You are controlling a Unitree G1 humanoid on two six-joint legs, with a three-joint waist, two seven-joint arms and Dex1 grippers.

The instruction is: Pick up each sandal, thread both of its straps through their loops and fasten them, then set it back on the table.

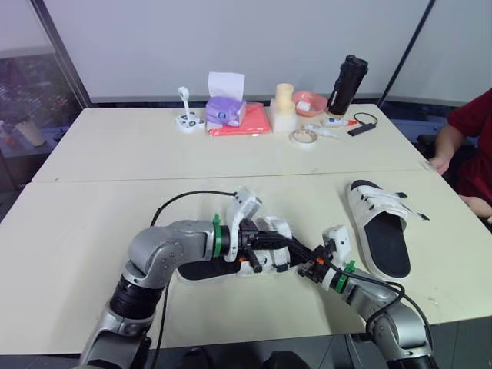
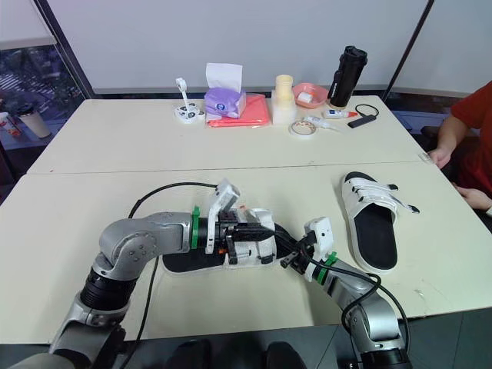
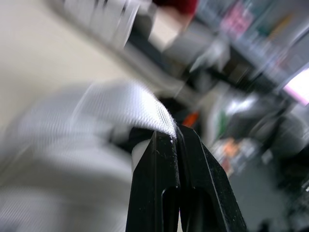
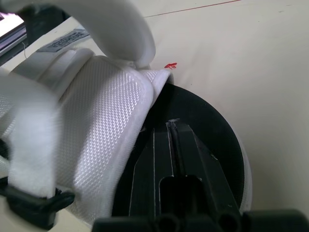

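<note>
On table (image 1: 84, 223), left jaws pinching sandal (image 1: 201, 271) strap (image 3: 141, 102), right jaws closed

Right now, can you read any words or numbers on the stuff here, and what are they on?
No text here can be read.
Grey tag on the near sandal: has print, too blurred to read.
Purple tissue pack: markings too small to read.
White tube with red cap: label too small to read.

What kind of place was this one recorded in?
Probably an office or lab room: pale work tables pushed together, a tissue box and black flask at the far edge, a person alongside.
</note>
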